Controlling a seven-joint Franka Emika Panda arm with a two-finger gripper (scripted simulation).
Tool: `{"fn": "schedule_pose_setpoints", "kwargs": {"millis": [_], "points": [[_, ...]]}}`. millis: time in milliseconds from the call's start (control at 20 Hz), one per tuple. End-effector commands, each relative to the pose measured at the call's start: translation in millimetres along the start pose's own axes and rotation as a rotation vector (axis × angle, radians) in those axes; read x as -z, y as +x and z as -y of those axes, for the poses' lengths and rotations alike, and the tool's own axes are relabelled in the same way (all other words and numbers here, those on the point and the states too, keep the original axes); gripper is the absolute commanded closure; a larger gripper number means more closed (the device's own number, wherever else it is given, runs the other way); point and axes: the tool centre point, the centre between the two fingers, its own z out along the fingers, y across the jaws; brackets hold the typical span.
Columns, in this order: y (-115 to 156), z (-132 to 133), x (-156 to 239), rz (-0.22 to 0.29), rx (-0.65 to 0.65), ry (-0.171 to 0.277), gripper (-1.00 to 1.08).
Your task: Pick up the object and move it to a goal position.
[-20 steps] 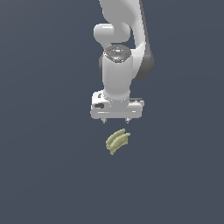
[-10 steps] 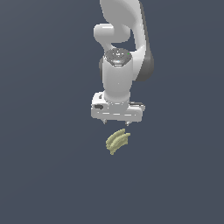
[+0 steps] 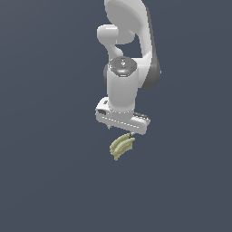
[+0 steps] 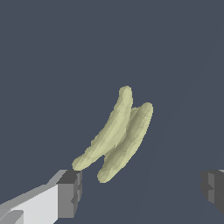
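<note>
The object (image 3: 121, 146) is a small pale yellow-green bunch of curved banana-like fingers lying on the dark grey floor. My white gripper (image 3: 121, 132) hangs just above it, pointing down, with its hand bar turned at a slant. In the wrist view the bunch (image 4: 120, 135) lies between and beyond my two dark fingertips (image 4: 69, 192), closer to one of them. The gripper (image 4: 140, 190) is open wide and holds nothing. The fingertips are apart from the bunch.
A flat, plain dark grey floor (image 3: 45, 181) spreads all around. The white arm (image 3: 129, 54) rises above the gripper. No goal marker shows in either view.
The gripper has come down closer to the bunch and its hand has turned about its axis. The bunch has not moved.
</note>
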Motion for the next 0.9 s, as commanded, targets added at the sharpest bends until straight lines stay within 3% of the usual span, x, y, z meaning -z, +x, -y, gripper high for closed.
{"fn": "schedule_pose_setpoints", "kwargs": {"millis": [0,850], "points": [[2,1,-3,0.004,-0.068,-0.002,-0.92],[13,10,-24,0.019,-0.477,-0.023,-0.92]]}}
